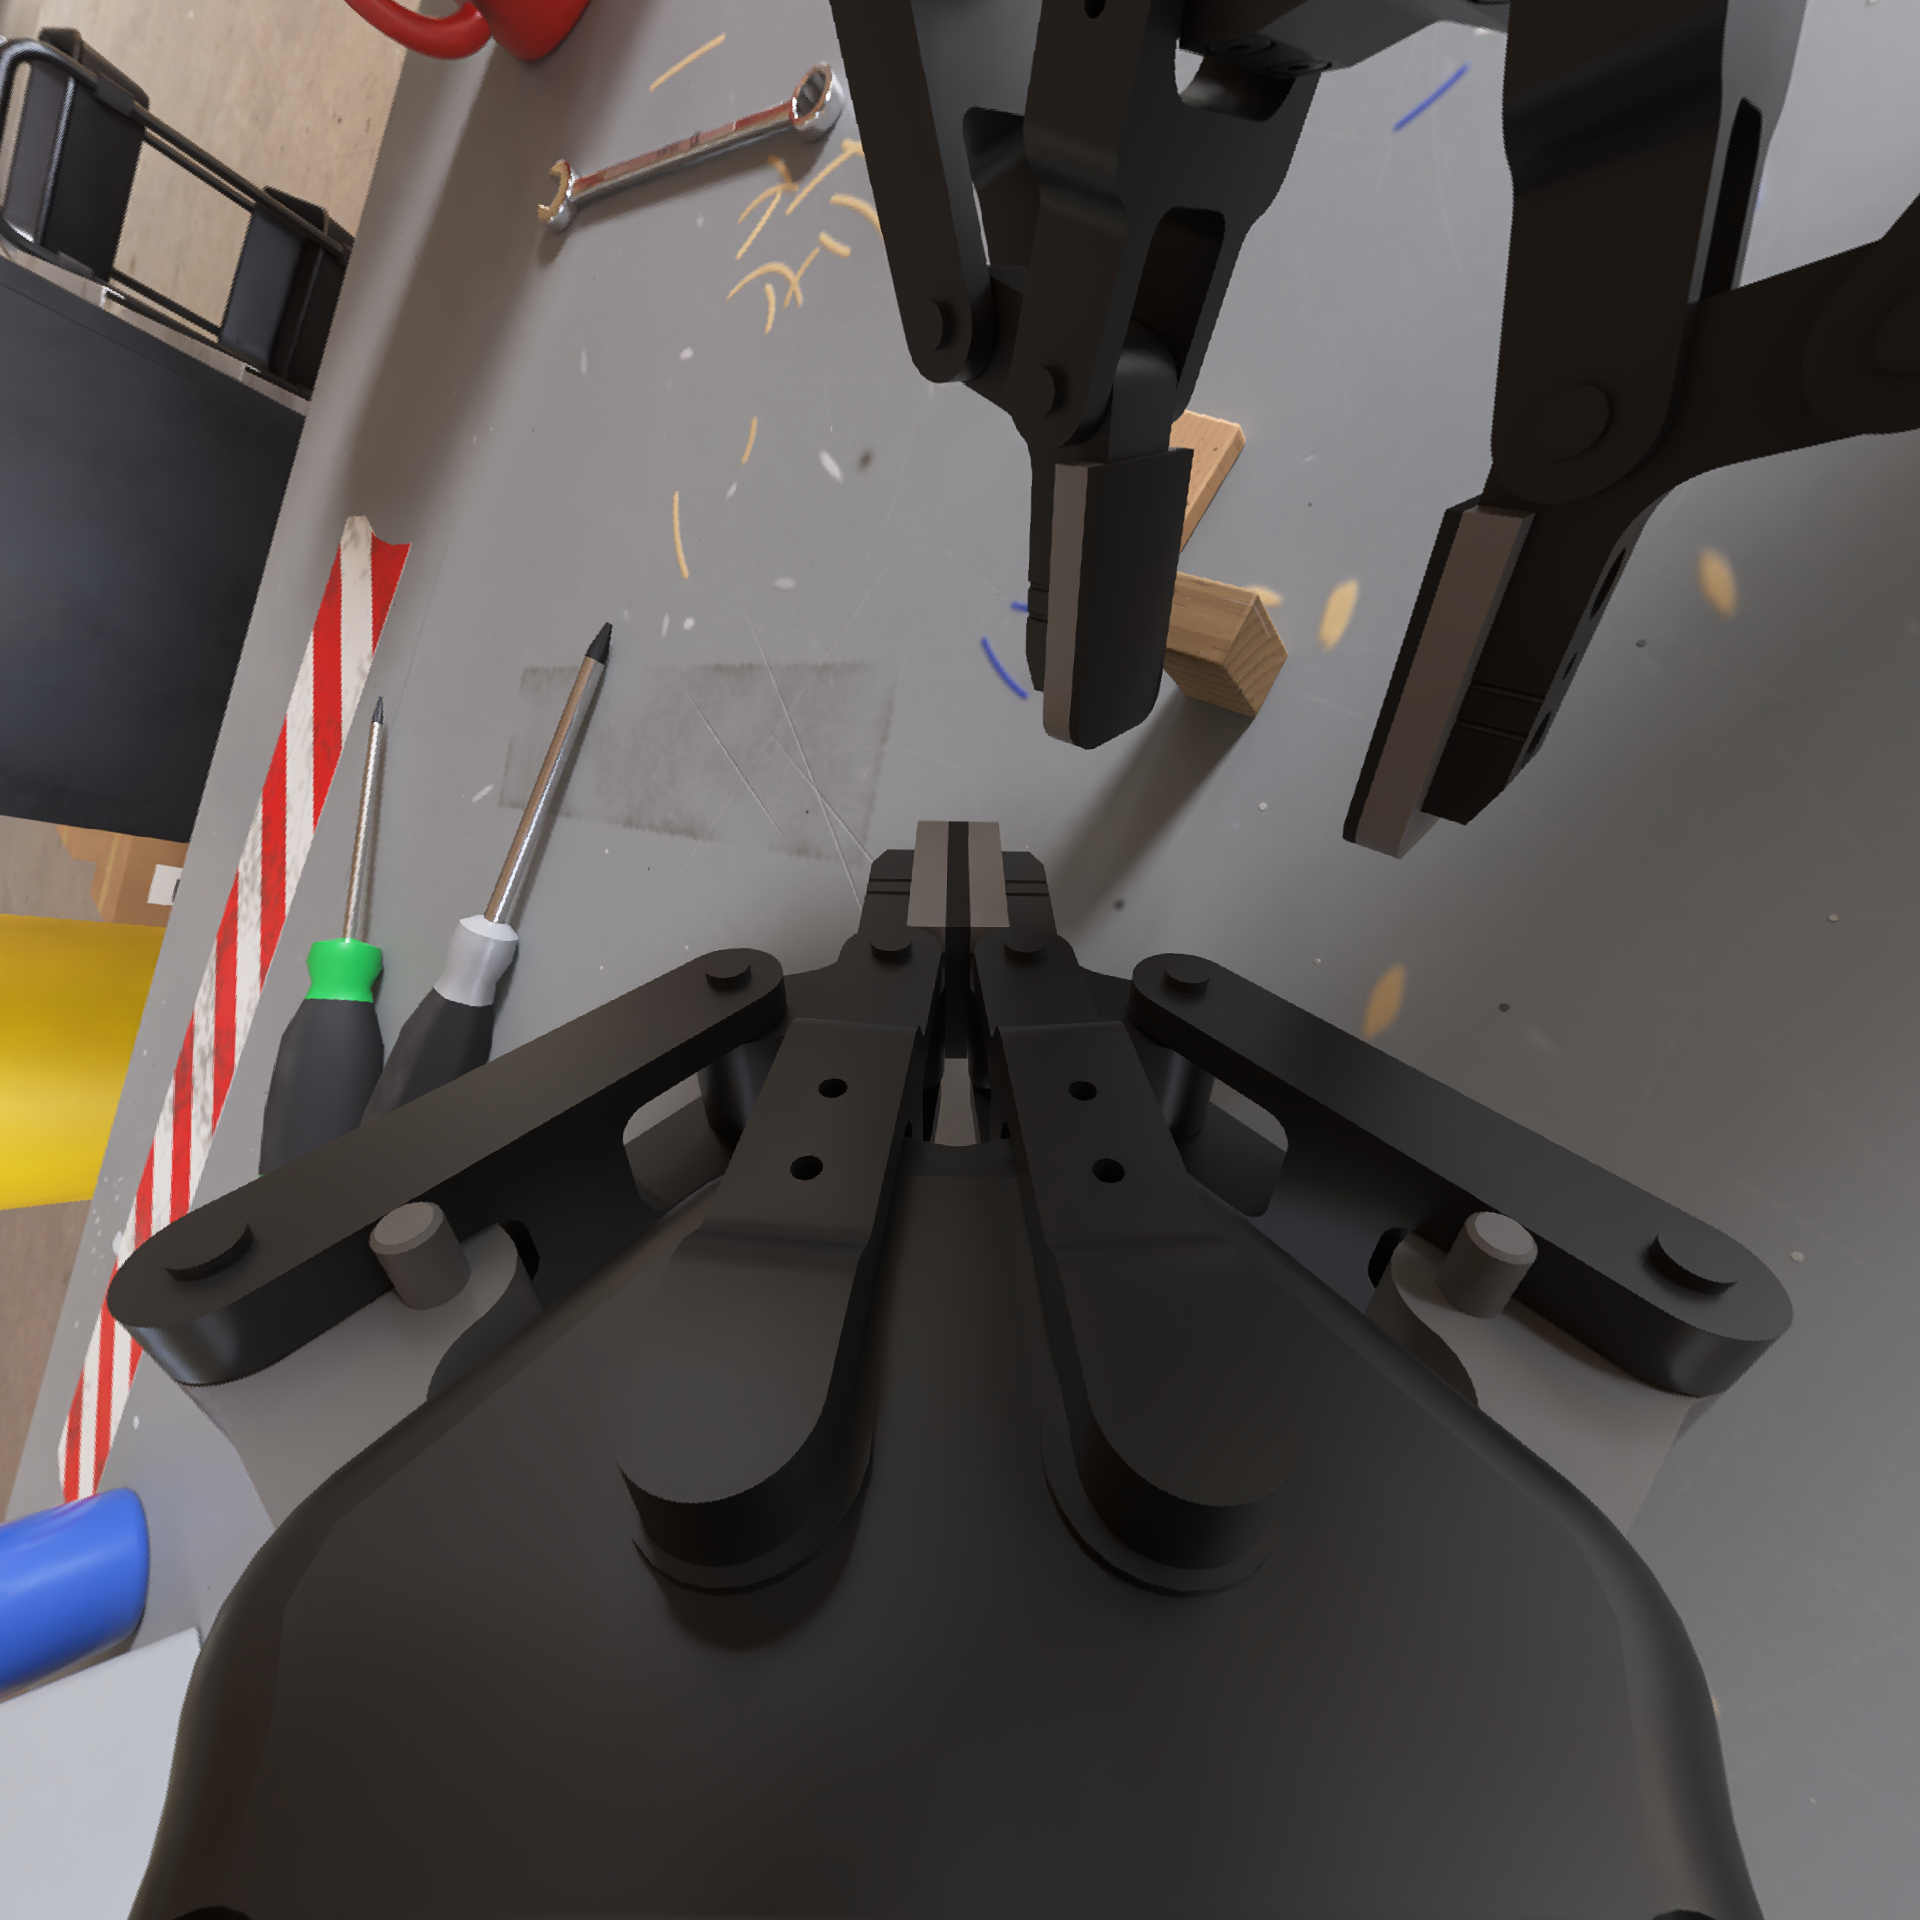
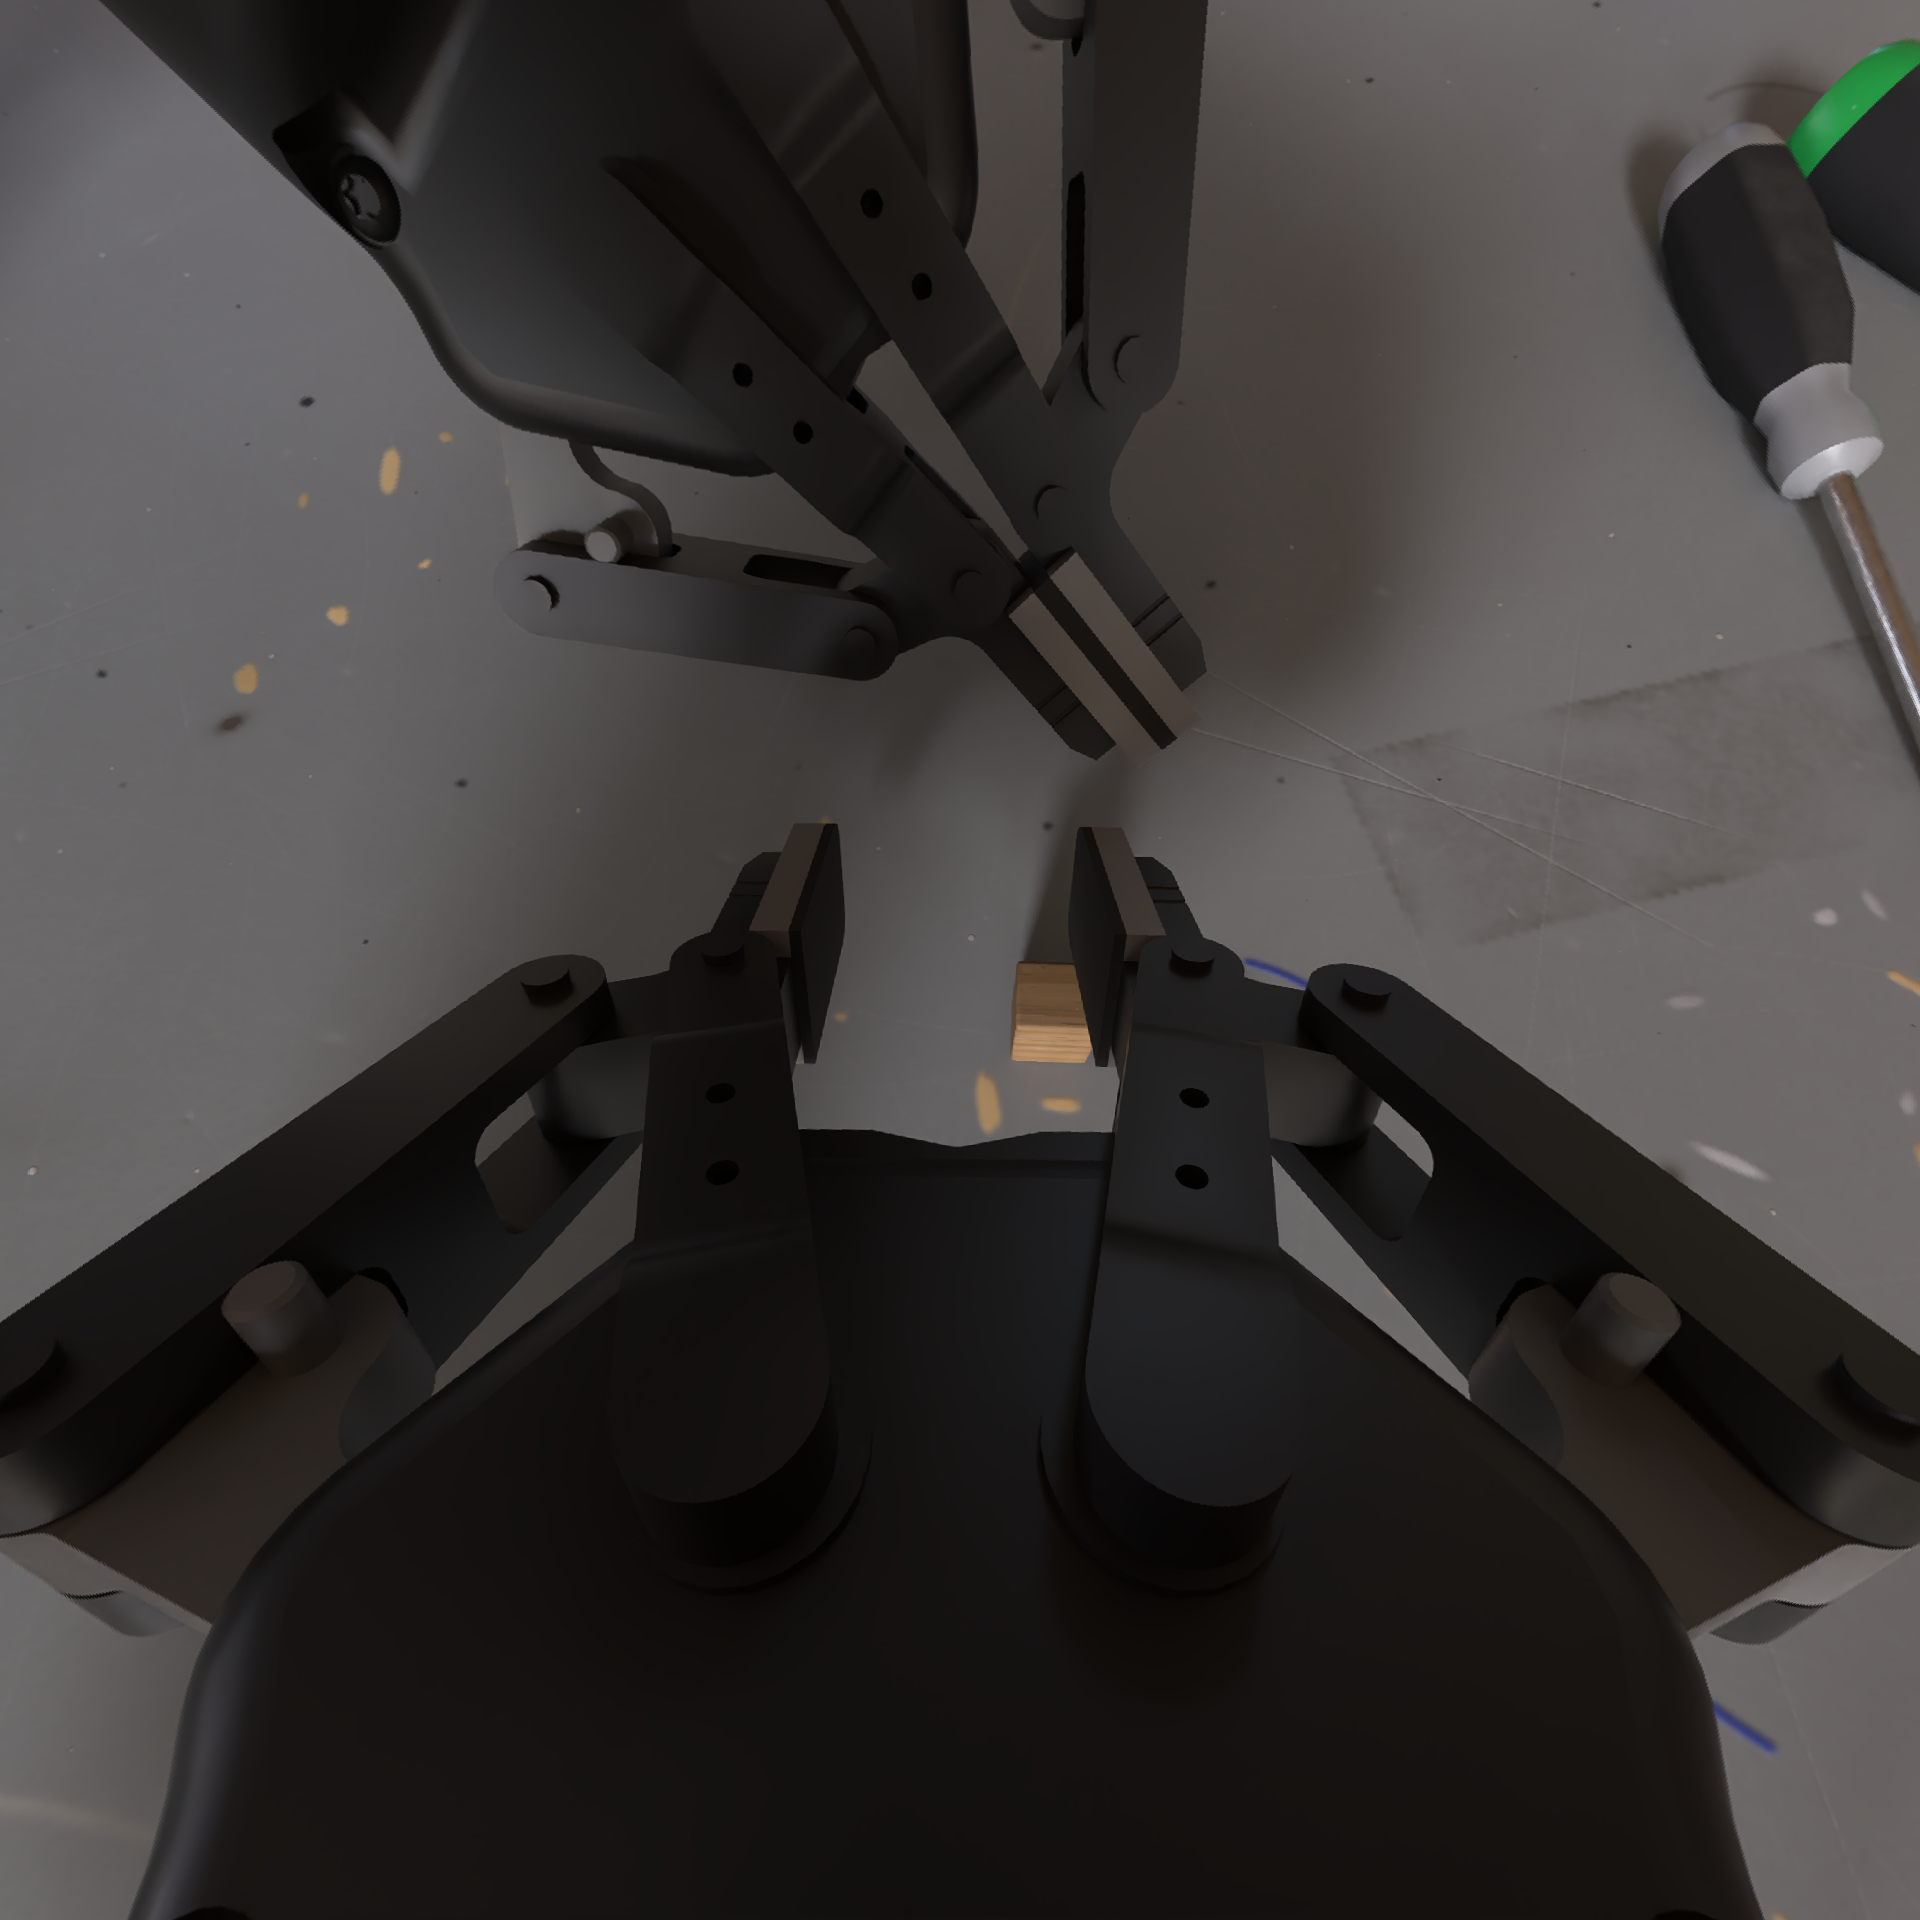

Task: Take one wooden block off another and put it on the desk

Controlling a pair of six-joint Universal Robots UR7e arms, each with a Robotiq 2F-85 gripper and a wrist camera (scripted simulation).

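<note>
Hovering our right pincer (image 2: 951, 914) wide open and empty just above the wooden blocks (image 1: 1221, 649), one leaning on the other on the grey bench (image 1: 1039, 520), we keep our left pincer (image 1: 958, 873) shut, empty, beside them.

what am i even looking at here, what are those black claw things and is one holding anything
Each picture comes from a camera on a robot arm's wrist, looking along its two-finger claw. The left gripper is shut and holds nothing. The right gripper is open and empty, hanging over two wooden blocks on a grey desk; one finger hides part of them, so I cannot tell whether they are stacked. Nearby lie two screwdrivers, a wrench and wood shavings.
</note>
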